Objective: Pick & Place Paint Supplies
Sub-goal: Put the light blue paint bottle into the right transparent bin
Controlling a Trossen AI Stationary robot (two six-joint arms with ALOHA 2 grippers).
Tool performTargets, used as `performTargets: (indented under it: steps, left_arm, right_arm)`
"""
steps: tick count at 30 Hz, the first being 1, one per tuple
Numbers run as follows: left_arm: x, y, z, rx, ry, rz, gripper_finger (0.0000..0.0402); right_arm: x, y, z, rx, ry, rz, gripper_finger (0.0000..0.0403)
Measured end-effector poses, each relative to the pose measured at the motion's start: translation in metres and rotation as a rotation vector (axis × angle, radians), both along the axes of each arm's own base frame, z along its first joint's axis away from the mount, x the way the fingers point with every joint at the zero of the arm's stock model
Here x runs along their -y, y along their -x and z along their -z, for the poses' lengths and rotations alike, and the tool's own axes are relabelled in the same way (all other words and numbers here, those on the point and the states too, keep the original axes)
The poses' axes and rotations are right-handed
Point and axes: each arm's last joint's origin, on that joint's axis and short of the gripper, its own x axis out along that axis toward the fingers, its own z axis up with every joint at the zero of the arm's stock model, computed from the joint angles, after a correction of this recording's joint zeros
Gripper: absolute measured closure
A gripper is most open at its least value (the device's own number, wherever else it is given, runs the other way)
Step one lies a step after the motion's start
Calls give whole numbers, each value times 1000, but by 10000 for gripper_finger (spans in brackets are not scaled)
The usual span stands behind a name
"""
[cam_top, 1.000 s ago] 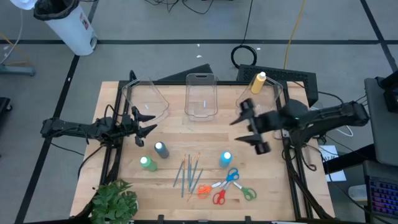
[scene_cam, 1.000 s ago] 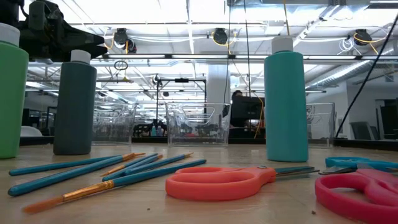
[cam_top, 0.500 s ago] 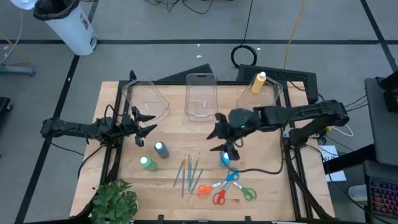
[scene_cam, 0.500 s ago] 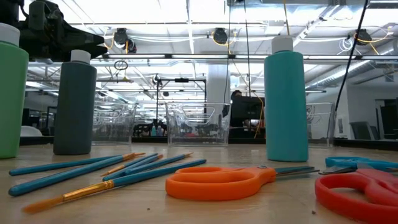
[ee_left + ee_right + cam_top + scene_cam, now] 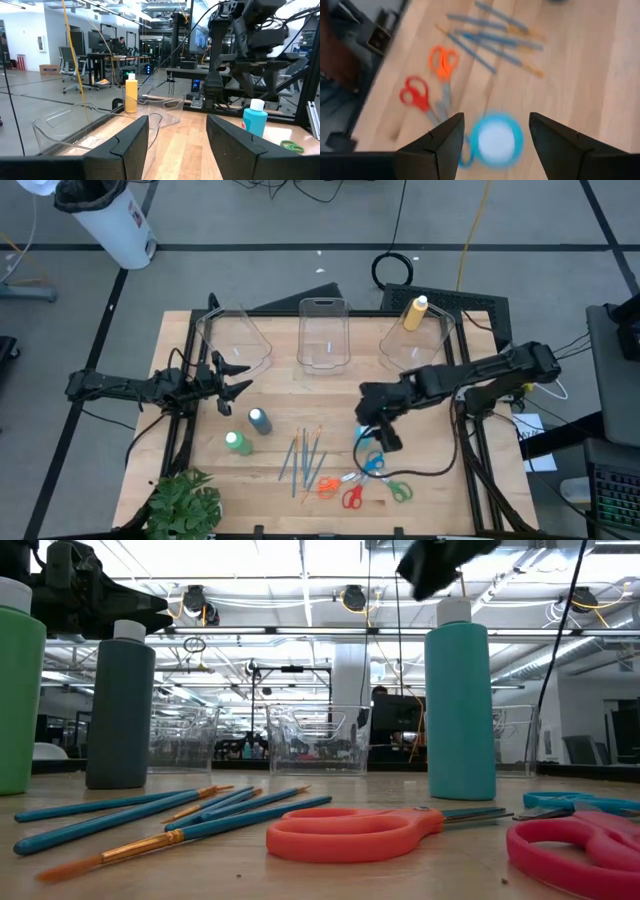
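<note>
The blue paint bottle stands upright on its base right of the table's middle, white cap up. My right gripper hangs over it, pointing down and open, a finger on each side above the cap, touching nothing. The low view shows it dark just above the cap of the bottle. The green bottle and the grey-blue bottle stand to the left. Brushes and scissors lie flat near the near edge. A yellow bottle stands upright in the right bin. My left gripper waits open at the left.
Three clear bins line the far edge; the left one and the right one sit tilted. A leafy plant stands at the near left corner. Bare wood lies between the bins and the supplies.
My right gripper has swung from the right side toward the table's middle, then back toward the near edge and down, tipping over so that it points down over the blue bottle's cap. My left arm and all the supplies have stayed put.
</note>
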Motion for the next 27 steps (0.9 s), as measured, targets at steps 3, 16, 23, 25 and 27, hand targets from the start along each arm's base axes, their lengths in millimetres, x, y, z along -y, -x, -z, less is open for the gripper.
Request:
performTargets:
  steps: [3, 16, 23, 25, 27]
  left_arm:
    - [0, 0, 0, -1, 0, 0, 194]
    - [0, 0, 0, 0, 0, 0, 195]
    - [0, 0, 0, 0, 0, 0, 194]
    - [0, 0, 0, 0, 0, 0, 195]
    - [0, 0, 0, 0, 0, 0, 194]
  right_arm:
    - [7, 21, -7, -79, 30, 105, 188]
    - [25, 119, -13, -15, 147, 433, 188]
    - [30, 127, 42, 223, 110, 449, 188]
    - [31, 123, 59, 350, 170, 459, 188]
    - [33, 118, 74, 489, 258, 497, 188]
